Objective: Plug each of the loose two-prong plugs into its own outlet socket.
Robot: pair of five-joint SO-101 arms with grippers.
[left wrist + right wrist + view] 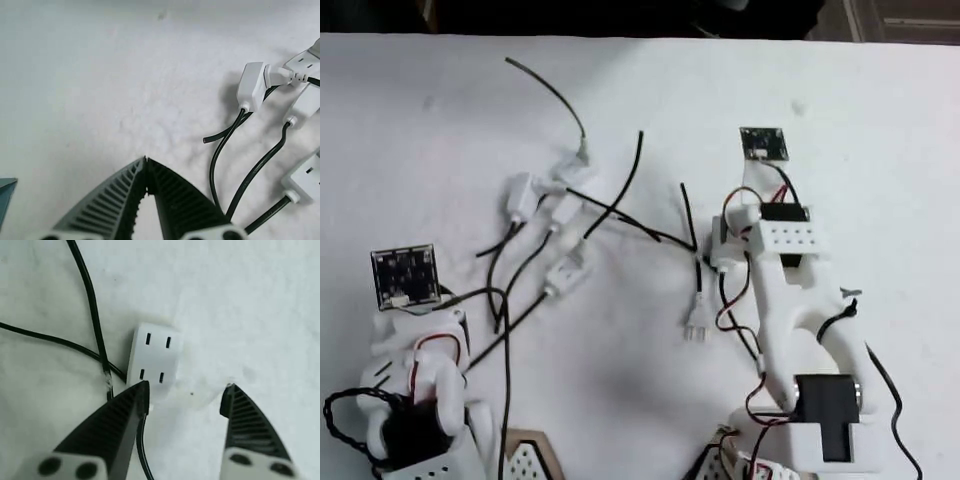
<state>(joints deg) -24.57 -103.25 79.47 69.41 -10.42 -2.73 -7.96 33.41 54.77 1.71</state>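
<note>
A loose two-prong plug [695, 326] on a short black cord lies mid-table, prongs toward the near edge. A white outlet socket [154, 357] with two pairs of slots lies just ahead of my right gripper [184, 390], which is open and hovers over it, one fingertip at the socket's edge. The same socket [718, 248] sits beside the right arm in the high view. My left gripper [146, 161] is shut and empty over bare cloth. Several white sockets and plugs [250, 85] with black cords lie off to its side.
A cluster of white sockets [555, 205] and black cords [620, 205] spreads across the table's middle-left. Cords run down toward the left arm [420, 380]. The right arm [790, 300] stands at the right. White cloth [860, 120] covers the table.
</note>
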